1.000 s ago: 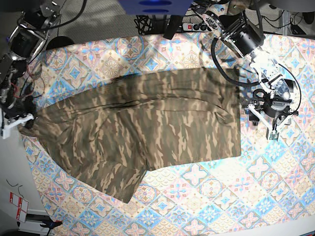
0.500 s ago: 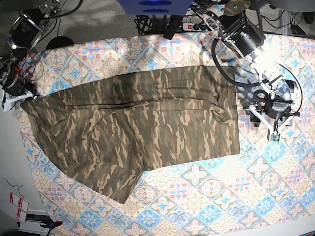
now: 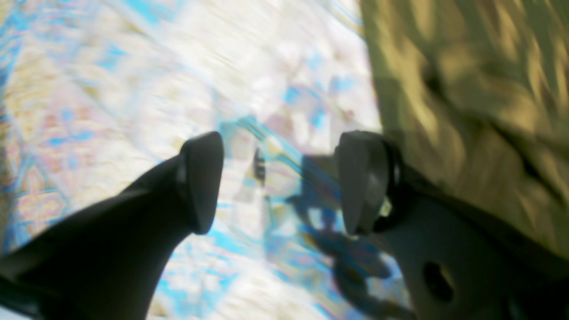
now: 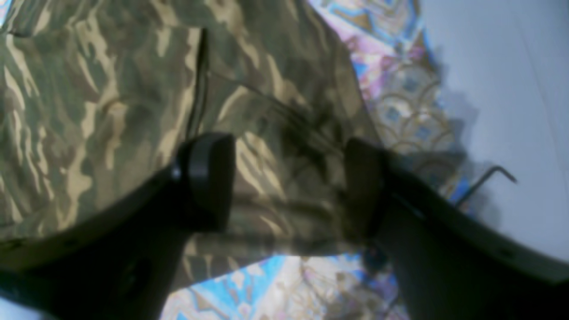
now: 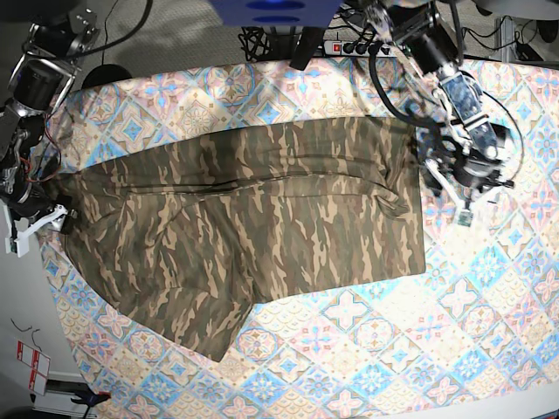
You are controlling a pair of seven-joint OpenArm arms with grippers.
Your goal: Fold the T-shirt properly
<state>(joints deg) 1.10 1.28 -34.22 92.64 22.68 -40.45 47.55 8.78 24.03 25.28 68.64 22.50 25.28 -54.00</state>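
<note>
The camouflage T-shirt [image 5: 262,227] lies spread flat across the patterned tablecloth [image 5: 393,349], one sleeve pointing to the lower left. My right gripper [image 5: 39,223] hovers at the shirt's left edge. In the right wrist view this right gripper [image 4: 289,186] is open, and the T-shirt [image 4: 111,89] lies below between its dark fingers [image 4: 209,178] without being pinched. My left gripper [image 5: 447,194] sits just off the shirt's right edge. In the blurred left wrist view the left gripper [image 3: 278,182] is open and empty over the tablecloth [image 3: 111,89], with the T-shirt [image 3: 480,89] beside its right finger.
A power strip [image 5: 345,45] and cables lie behind the table's far edge. The tablecloth's left edge [image 4: 400,89] borders a grey surface [image 4: 498,89] holding a thin bent rod [image 4: 484,182]. Bare tablecloth stretches along the front and right.
My right gripper carried the shirt's left edge up and back, came down again and opened, letting the cloth go. The left arm swung in toward the shirt's right edge.
</note>
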